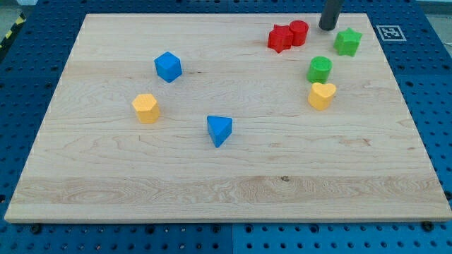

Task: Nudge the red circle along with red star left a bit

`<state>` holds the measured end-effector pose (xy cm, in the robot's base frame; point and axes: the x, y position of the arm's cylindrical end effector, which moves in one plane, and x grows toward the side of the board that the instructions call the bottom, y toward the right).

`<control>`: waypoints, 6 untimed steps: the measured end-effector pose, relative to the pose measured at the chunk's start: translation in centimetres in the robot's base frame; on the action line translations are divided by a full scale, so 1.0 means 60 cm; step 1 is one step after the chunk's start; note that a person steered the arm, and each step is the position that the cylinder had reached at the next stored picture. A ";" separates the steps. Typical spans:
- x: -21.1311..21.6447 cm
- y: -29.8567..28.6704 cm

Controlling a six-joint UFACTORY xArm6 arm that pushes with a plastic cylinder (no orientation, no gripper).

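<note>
The red circle sits near the view's top right, touching the red star on its left side. My tip is down on the board just right of the red circle, with a small gap, and left of the green star. The rod enters from the view's top edge.
A green circle and a yellow heart lie below the red pair. A blue cube, a yellow hexagon and a blue triangle lie toward the left and centre. The wooden board has a top edge close behind the tip.
</note>
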<state>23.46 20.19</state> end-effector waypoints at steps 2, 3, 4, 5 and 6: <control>0.016 -0.012; 0.044 -0.074; 0.073 -0.137; 0.100 -0.142; 0.120 -0.146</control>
